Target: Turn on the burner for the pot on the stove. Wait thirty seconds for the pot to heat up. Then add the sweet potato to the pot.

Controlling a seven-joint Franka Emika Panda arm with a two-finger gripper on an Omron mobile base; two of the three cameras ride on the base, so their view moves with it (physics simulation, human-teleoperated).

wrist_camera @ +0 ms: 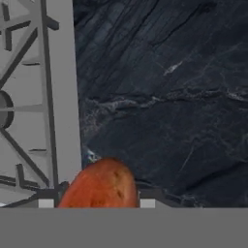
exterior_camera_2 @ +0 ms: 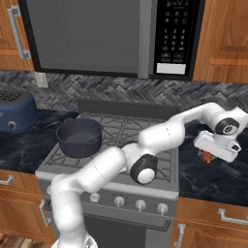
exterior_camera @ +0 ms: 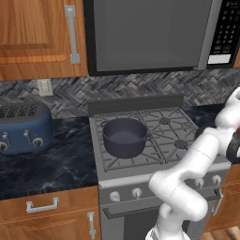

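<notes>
The dark blue-grey pot [exterior_camera: 124,137] [exterior_camera_2: 79,137] stands on the front-left grate of the stove [exterior_camera: 174,123] [exterior_camera_2: 121,130] and hides the burner beneath it. My gripper [exterior_camera_2: 209,153] [wrist_camera: 97,199] reaches down over the dark counter just right of the stove. In the hand view the orange-red sweet potato [wrist_camera: 100,186] [exterior_camera_2: 207,157] sits between my two fingertips [wrist_camera: 147,197], and the gripper is shut on it. From the right base view only a small orange bit peeks out below the hand. The stove's right edge and grate [wrist_camera: 46,97] lie at the left of the hand view.
A blue toaster [exterior_camera: 23,127] [exterior_camera_2: 14,116] sits on the counter left of the stove. Round silver knobs [exterior_camera: 136,192] [exterior_camera_2: 140,204] line the front panel. A microwave [exterior_camera: 150,33] [exterior_camera_2: 111,36] hangs above. Dark marble counter [wrist_camera: 169,97] [exterior_camera_2: 213,177] spreads to the stove's right.
</notes>
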